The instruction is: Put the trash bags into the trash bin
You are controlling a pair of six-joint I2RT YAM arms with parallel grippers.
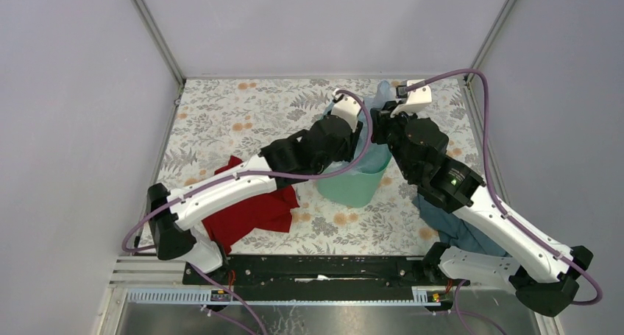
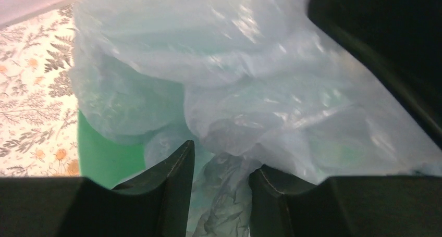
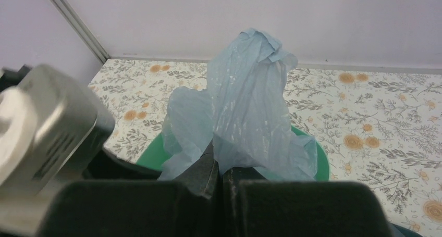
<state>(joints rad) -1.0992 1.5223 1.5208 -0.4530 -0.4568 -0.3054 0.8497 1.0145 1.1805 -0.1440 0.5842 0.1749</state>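
**Desk:** What do you have from the top camera?

**Operator:** I see the trash bin (image 1: 353, 184) upright mid-table, on the floral table (image 1: 221, 121). My left arm (image 1: 243, 184) and right arm (image 1: 478, 202) both reach over its rim. A pale blue trash bag (image 1: 382, 96) pokes up between the wrists. A red cloth (image 1: 250, 213) lies under the left arm and a blue-grey cloth (image 1: 452, 228) under the right. I cannot tell the finger state from here.

**Desk:** Left wrist?

**Operator:** The left gripper (image 2: 221, 187) is narrowly parted, with loose bag film lying in the gap. The bag billows just ahead, and a strip of green bin wall shows below it.

**Desk:** Right wrist?

**Operator:** The right gripper (image 3: 221, 172) is pinched tight on the bag's lower edge. The bag stands up in a peak above the fingers, over the bin's green rim.
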